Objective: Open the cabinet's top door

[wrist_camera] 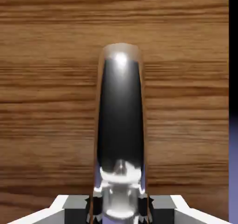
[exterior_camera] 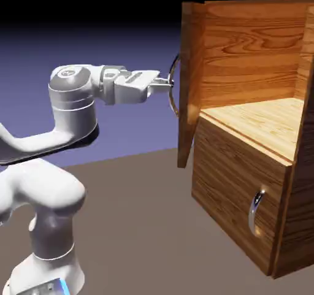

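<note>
The cabinet (exterior_camera: pixel 245 171) of reddish-brown wood stands at the exterior view's right. Its top door (exterior_camera: pixel 189 85) is swung wide open toward the arm, edge-on, and the pale shelf inside shows. My gripper (exterior_camera: pixel 167 83) reaches level from the left and is shut on the top door's curved silver handle (exterior_camera: pixel 174 85). In the hand view the handle (wrist_camera: pixel 121 125) runs up the middle, large and dark, between my grey fingertips (wrist_camera: pixel 69 209), with the door's wood grain (wrist_camera: pixel 46 102) filling the rest.
The lower door (exterior_camera: pixel 236 195) is closed and carries a smaller silver handle (exterior_camera: pixel 256 211). The arm's white base (exterior_camera: pixel 46 226) rises at the lower left. A grey-brown table top (exterior_camera: pixel 135 226) lies between base and cabinet.
</note>
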Tool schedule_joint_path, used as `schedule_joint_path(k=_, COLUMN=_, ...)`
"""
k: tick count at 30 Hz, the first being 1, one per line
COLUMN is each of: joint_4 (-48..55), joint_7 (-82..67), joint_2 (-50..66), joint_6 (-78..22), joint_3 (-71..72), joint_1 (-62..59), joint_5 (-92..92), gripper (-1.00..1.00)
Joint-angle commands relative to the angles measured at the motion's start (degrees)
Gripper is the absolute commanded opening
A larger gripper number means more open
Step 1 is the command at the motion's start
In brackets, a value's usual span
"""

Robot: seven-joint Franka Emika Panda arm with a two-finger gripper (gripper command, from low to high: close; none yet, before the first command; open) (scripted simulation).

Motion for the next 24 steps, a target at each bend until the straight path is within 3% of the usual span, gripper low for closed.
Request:
schedule_joint_path(k=1, joint_4=-0.18, joint_7=0.13, joint_2=-0.09, joint_6=-1.38, joint_3=2.09, joint_1=0.0, joint_5=1.88, gripper=-1.0)
schedule_joint_path(k=13, joint_4=3.05, joint_7=3.21, joint_2=4.97, joint_6=-17.97, joint_3=27.0, joint_1=-0.35, joint_5=24.11, gripper=-1.0)
schedule_joint_path(k=24, joint_4=17.17, joint_7=7.94, joint_2=18.36, joint_6=-35.82, joint_3=49.84, joint_1=-9.85, joint_5=42.67, gripper=-1.0)
